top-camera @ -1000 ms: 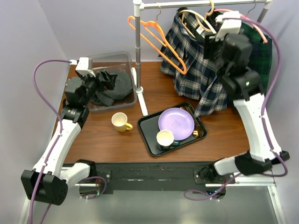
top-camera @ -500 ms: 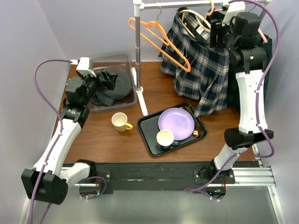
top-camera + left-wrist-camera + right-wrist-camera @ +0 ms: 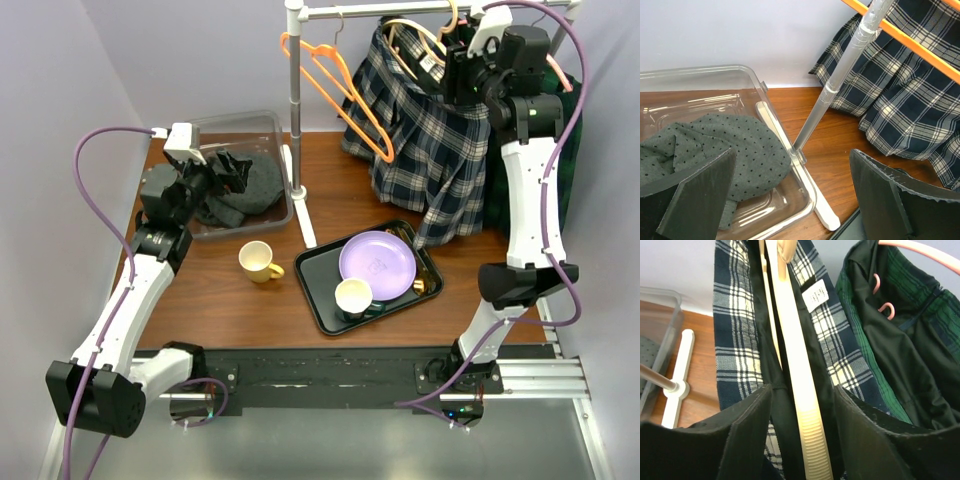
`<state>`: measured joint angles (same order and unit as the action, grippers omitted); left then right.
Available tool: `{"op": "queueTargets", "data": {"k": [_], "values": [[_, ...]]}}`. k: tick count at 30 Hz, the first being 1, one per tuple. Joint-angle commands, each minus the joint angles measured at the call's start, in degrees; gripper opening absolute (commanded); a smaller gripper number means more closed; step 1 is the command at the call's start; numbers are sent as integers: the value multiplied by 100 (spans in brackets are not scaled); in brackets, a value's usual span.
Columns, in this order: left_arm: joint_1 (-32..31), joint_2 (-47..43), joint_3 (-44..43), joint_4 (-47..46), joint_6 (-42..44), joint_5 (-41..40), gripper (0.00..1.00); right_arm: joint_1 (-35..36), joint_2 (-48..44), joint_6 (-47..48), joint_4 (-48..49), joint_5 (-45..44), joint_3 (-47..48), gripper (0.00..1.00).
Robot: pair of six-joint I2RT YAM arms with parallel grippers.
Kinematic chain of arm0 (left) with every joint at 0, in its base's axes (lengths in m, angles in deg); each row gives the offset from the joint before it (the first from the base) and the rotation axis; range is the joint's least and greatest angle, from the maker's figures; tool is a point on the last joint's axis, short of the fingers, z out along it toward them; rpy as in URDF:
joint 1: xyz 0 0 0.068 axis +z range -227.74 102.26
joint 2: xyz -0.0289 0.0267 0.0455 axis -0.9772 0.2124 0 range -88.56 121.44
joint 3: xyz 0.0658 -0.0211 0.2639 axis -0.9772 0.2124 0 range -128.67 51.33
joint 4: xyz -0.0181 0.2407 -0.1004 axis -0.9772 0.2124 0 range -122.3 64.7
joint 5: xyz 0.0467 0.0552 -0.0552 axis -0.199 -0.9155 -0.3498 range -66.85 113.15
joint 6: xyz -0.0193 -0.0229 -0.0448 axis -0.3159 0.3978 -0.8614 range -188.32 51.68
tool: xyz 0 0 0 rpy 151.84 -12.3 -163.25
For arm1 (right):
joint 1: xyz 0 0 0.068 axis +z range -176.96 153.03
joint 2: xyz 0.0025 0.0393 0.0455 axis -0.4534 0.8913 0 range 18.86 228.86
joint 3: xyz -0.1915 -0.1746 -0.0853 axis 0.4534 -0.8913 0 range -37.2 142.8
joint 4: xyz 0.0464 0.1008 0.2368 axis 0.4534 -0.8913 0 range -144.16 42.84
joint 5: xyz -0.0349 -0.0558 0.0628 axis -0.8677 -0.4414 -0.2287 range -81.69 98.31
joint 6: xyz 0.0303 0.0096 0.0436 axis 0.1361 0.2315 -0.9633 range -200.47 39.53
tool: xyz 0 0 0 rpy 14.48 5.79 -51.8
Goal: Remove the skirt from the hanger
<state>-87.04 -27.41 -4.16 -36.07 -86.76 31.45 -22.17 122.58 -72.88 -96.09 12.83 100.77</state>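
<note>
The navy plaid skirt (image 3: 430, 150) hangs from a cream hanger (image 3: 415, 35) on the rail at the back right. My right gripper (image 3: 462, 62) is up at the skirt's top edge. In the right wrist view its open jaws (image 3: 802, 390) straddle the hanger's ribbed arm (image 3: 807, 435) and the dark waistband of the skirt (image 3: 735, 340), with narrow gaps on both sides. My left gripper (image 3: 222, 172) stands wide open with nothing in it, above the clear bin (image 3: 790, 150), far from the skirt.
A green plaid skirt (image 3: 900, 340) on a pink hanger (image 3: 920, 250) hangs right beside the navy one. An orange hanger (image 3: 335, 85) hangs near the rack pole (image 3: 295, 110). A grey dotted cloth (image 3: 730, 145) lies in the bin. Yellow mug (image 3: 260, 262), black tray (image 3: 315, 270) holding a purple plate (image 3: 378, 258) and a cup (image 3: 353, 296).
My right arm has come down a little and shifted slightly left, and its jaws have narrowed around the hanger arm. The orange hanger has swung a little. The left arm has not moved.
</note>
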Motion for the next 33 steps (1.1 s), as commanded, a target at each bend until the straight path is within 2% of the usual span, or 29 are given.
{"op": "queueTargets", "data": {"k": [1,6,11,14,15,17,19,24,33], "values": [[-2,-6,2,-273,42,-12,100,-5,-89,-170,427,199,-50,51],[-2,-15,-6,-256,42,-30,100,-5,-177,-338,753,295,-376,42],[-2,-24,-6,-256,51,-47,100,-5,-36,-425,727,243,-359,40],[-2,-41,-15,-256,51,-47,100,-5,-19,-452,762,269,-368,33],[-2,-41,-6,-256,51,-47,100,-5,-19,-461,762,278,-341,27],[-2,-41,-6,-256,51,-47,100,-5,-53,-496,771,269,-289,22],[-2,-41,-6,-256,51,-47,100,4,-133,-531,919,243,-358,0],[-2,-32,-6,-256,51,-47,100,4,-467,-707,1491,313,-719,0],[-2,-15,2,-256,51,-56,100,-5,-607,-891,1710,234,-464,0]]}}
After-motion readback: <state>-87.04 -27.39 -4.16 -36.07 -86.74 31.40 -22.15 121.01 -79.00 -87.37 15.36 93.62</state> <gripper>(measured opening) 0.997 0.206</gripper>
